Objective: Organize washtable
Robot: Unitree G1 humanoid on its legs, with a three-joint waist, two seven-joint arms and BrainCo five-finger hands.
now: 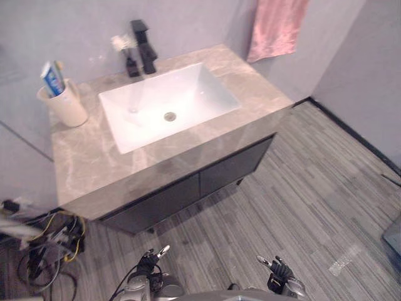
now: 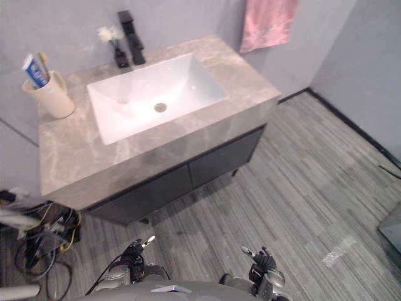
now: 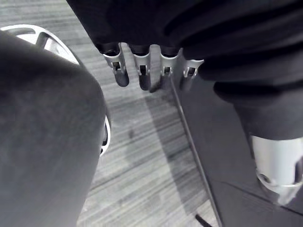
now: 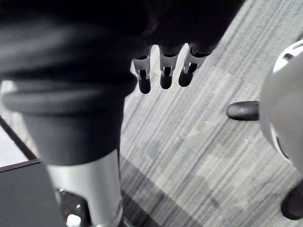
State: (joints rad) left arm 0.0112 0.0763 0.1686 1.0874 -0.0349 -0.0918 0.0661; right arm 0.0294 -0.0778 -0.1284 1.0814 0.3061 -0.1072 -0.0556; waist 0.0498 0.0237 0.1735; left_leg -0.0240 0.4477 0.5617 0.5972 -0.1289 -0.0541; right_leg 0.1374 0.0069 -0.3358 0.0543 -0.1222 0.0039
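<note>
**Well ahead of the left hand and the right hand, the washtable is standing apart from both**

Beyond both hands, the grey stone washtable is stretching along the wall over dark cabinet doors. Its white sink is lying ahead of the left hand, sunk into the middle of the top. A pink towel is hanging on the wall far ahead of the right hand. A beige cup is sitting on the top, far ahead and to the left of the left hand. A toothpaste tube and a toothbrush are standing in it. Behind the sink, a black faucet is rising beside a small dark vase of white flowers. Both hands are hanging low over the striped floor. Their fingers are drooping loose and straight, holding nothing.
</note>
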